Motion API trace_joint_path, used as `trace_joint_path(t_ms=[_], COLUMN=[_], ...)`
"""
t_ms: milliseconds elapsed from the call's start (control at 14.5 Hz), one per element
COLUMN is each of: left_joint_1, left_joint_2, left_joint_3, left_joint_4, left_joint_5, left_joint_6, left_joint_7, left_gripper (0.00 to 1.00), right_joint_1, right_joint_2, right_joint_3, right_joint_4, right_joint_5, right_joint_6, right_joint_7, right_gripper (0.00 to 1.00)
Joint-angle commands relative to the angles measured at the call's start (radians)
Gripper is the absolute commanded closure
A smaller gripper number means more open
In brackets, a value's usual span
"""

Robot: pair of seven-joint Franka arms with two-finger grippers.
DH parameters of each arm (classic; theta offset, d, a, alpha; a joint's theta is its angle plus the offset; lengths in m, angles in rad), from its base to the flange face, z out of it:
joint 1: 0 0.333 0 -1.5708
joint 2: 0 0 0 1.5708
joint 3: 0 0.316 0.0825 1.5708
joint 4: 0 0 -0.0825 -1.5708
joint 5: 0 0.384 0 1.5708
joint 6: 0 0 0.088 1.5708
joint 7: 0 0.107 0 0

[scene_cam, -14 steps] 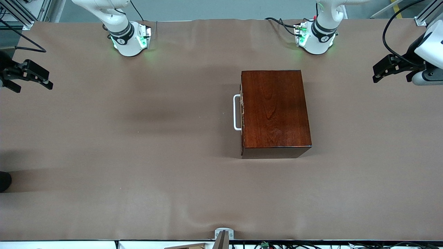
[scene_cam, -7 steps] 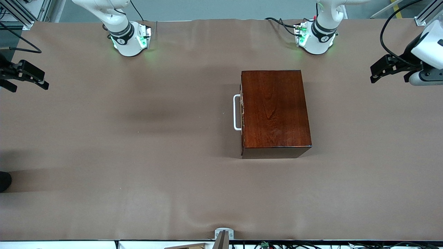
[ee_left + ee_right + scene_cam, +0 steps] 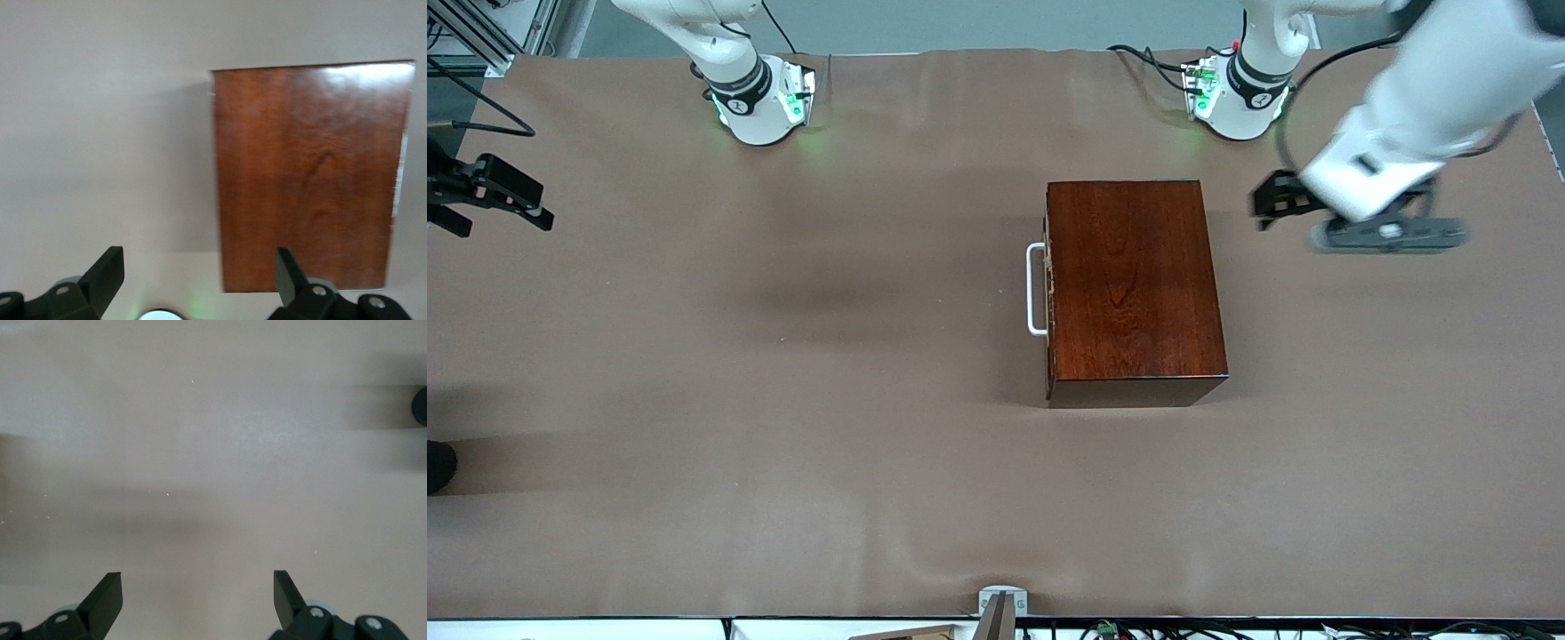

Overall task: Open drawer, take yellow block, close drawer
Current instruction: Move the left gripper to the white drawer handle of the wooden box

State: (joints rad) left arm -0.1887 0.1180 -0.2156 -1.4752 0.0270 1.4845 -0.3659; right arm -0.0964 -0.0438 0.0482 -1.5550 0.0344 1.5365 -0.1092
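The dark reddish-brown wooden box (image 3: pixel 1134 284) stands on the table, toward the left arm's end. The drawer is shut; its white bar handle (image 3: pixel 1036 289) faces the right arm's end. The yellow block is out of view. My left gripper (image 3: pixel 1263 209) hangs open and empty above the table beside the box, on the side away from the handle. The left wrist view shows the box top (image 3: pixel 307 173) ahead of the open left gripper (image 3: pixel 200 267). My right gripper (image 3: pixel 503 222) waits open and empty at the right arm's end of the table, over bare cloth in its wrist view (image 3: pixel 198 590).
A brown cloth (image 3: pixel 783 400) covers the table. The two arm bases (image 3: pixel 760 102) (image 3: pixel 1236 98) stand along the edge farthest from the front camera. A dark object (image 3: pixel 438 467) sits at the table's edge at the right arm's end.
My left arm has swung in from the table's end toward the box, and now hangs close beside it. My right gripper has shifted slightly outward. The box and drawer have not moved.
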Motion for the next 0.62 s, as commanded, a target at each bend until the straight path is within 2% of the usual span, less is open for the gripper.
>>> trace_joint_path(t_ms=[0, 138, 345, 552], left_joint_1=[-0.130, -0.207, -0.337, -0.422], left_joint_2=[0.130, 0.218, 0.293, 0.365], left_joint_3=[0.002, 0.007, 0.015, 0.016], left_joint_4=[0.119, 0.188, 0.208, 0.239], left_joint_5=[0.016, 0.018, 0.088, 0.090], left_joint_6=[-0.001, 0.037, 0.140, 0.220], left_joint_7=[-0.129, -0.146, -0.266, -0.425], left_gripper=[0.00, 0.00, 0.00, 0.00], right_joint_1=[-0.013, -0.009, -0.017, -0.020], right_joint_2=[0.007, 0.007, 0.007, 0.008], right_joint_3=[0.015, 0.015, 0.015, 0.013], right_joint_4=[0.019, 0.019, 0.019, 0.019], right_joint_5=[-0.002, -0.002, -0.002, -0.005], right_joint_6=[-0.012, -0.010, -0.010, -0.010], right_joint_7=[-0.010, -0.010, -0.013, -0.015], right_gripper=[0.00, 0.00, 0.00, 0.00])
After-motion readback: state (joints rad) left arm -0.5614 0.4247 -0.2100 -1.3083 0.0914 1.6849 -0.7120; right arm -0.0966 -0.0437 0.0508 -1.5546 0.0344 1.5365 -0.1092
